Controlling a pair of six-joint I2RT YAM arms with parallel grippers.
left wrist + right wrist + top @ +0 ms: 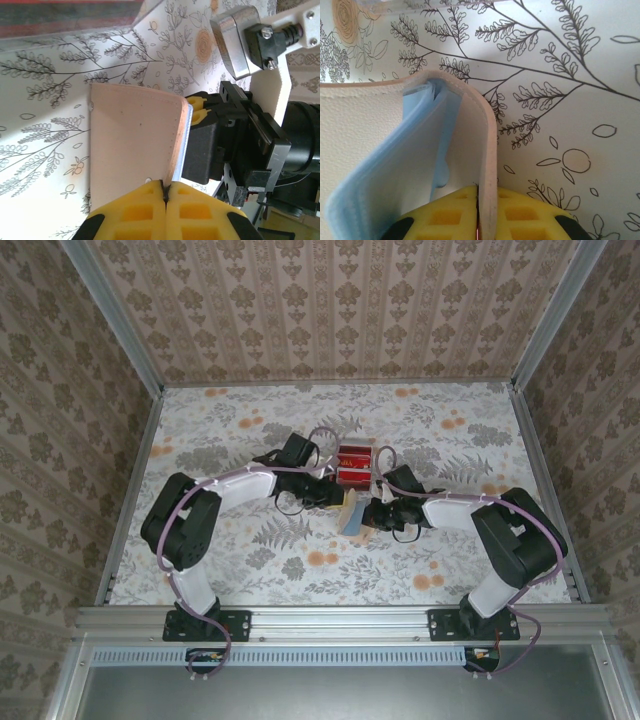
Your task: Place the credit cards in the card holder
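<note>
Three walls close you in: a back wall point(340, 300) and two side walls, all papered in tan stripes with a damask leaf pattern. Slanting metal posts point(110, 310) mark the back corners. Your counter point(250, 420) wears a pale sheet printed with grey ferns and orange flowers. A metal rail point(340, 618) runs along its near edge, with a slotted grey strip point(340, 655) just below. Under that lies a dark panel point(340, 695), possibly glass; it is too dim to tell. The light is soft and even, and the shadows are faint.
</note>
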